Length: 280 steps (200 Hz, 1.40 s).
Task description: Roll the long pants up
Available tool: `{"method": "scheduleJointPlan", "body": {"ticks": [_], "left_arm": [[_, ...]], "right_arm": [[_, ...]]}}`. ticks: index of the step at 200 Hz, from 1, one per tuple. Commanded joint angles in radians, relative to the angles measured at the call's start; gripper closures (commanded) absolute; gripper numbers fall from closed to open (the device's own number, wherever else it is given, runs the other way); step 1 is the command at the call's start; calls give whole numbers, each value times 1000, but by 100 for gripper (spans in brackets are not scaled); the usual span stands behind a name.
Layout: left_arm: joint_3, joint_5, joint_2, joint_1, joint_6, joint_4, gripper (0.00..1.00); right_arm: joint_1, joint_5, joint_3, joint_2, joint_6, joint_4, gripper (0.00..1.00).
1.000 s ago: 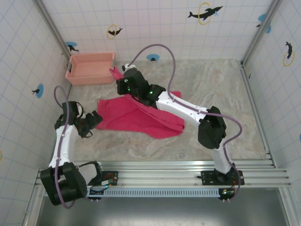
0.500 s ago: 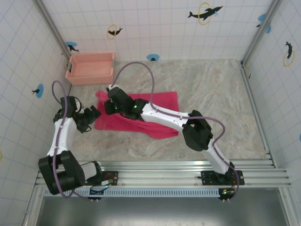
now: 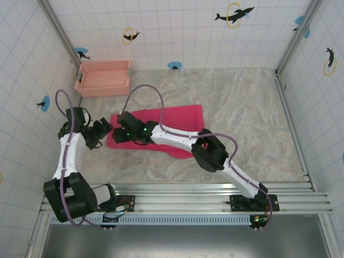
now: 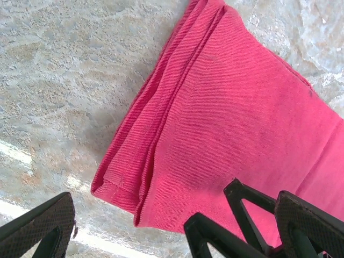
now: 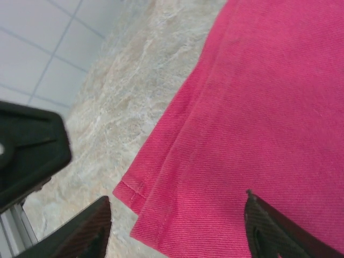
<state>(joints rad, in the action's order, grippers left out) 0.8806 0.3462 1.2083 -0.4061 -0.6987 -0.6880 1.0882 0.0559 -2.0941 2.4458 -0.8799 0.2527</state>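
The pants [image 3: 177, 115] lie folded flat on the desk [image 3: 252, 102], left of centre; our left tool [image 3: 106, 128] and right tool [image 3: 117, 134] both gape wide, empty, at the frame-left hem; so close, we risk a collision, or pinching only one layer.

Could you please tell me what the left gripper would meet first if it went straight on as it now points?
Most likely the folded end of the bright magenta-pink cloth long pants, lying just ahead of the open left gripper, though depth is unclear.
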Motion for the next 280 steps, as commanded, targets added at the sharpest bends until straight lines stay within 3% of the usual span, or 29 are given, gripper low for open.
{"method": "scheduleJointPlan", "body": {"ticks": [1,28,65,86,103,134,172,233,247,263,280], "left_arm": [[26,-20,-9,-7,15,-32,2],[20,20,-2,-7,20,7,2],[10,11,0,34,35,54,2],[6,-14,13,107,18,95,3],[36,-61,59,225,13,118,3],[103,-79,228,368,-35,153,2],[146,-67,424,415,-59,191,3],[163,-124,538,486,-68,202,2],[169,-126,586,499,-78,209,2],[193,-115,657,520,-82,213,2],[238,-126,727,559,-76,206,2]], "right_arm": [[-41,-19,78,-141,41,-31,28],[-135,-64,321,-419,100,-20,28],[-343,-126,613,-744,246,200,27],[-473,-75,783,-872,288,235,27],[-559,-24,883,-924,309,248,27],[-650,53,982,-908,332,229,26],[-684,157,1022,-789,337,170,27],[-667,295,977,-610,340,109,30],[-662,298,975,-583,339,102,41],[-663,322,974,-553,331,95,81],[-664,313,992,-561,321,95,93]]}}
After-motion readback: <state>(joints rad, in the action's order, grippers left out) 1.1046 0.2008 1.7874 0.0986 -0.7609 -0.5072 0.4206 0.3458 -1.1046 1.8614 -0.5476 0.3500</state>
